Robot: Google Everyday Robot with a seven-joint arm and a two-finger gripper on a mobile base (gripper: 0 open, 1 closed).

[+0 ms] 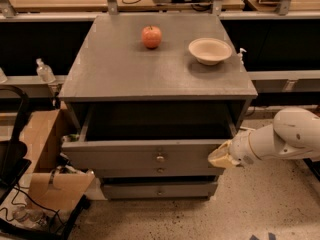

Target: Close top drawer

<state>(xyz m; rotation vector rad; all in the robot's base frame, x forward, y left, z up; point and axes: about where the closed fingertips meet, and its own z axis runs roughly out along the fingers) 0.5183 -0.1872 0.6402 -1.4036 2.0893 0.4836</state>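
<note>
The top drawer [125, 154] of the grey cabinet [150, 69] stands pulled out, its dark inside showing and a small metal knob [160, 158] at the centre of its front panel. My gripper [221, 157], on a white arm [285, 139] coming in from the right, is against the right end of the drawer's front panel.
A red apple [151, 36] and a beige bowl [210, 50] sit on the cabinet top. A lower drawer [159, 189] sticks out slightly. A cardboard box [47, 149] and a black chair [12, 154] stand to the left. A bottle [45, 71] sits on the ledge behind.
</note>
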